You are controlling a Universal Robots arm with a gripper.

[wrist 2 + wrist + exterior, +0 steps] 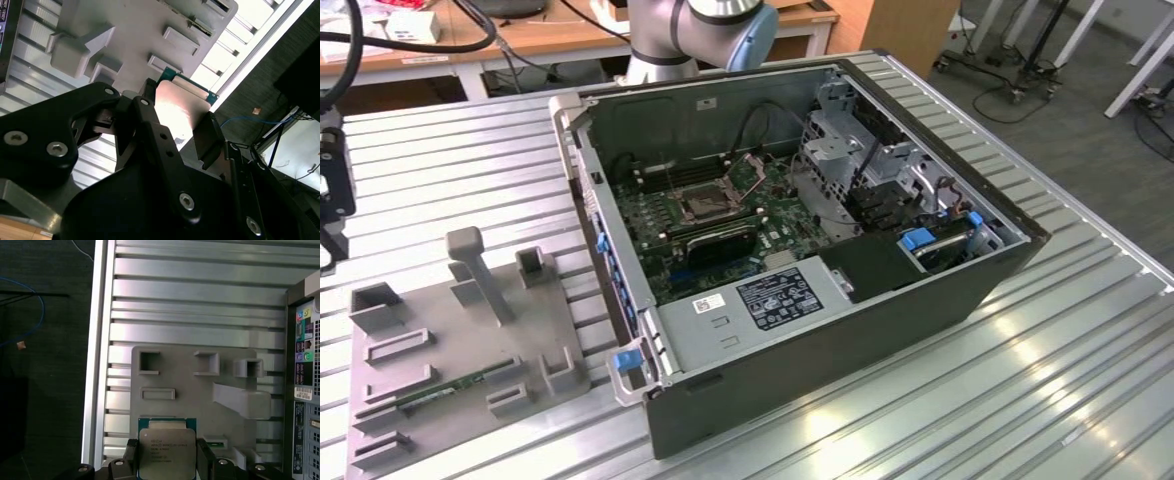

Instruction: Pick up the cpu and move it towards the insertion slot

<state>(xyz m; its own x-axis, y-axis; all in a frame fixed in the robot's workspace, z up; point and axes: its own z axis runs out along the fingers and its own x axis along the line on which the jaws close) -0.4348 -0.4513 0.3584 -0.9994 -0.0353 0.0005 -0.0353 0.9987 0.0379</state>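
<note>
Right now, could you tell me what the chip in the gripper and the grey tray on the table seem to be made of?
The chip, held in the gripper, looks like a silvery metal lid with a dull sheen on a green board edge. The grey tray looks like matte plastic, perhaps moulded or printed: even colour, no glint.

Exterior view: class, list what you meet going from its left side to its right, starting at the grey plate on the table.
grey fixture plate → blue latch at the case's corner → insertion slot → silver drive cage → blue plastic clip
</note>
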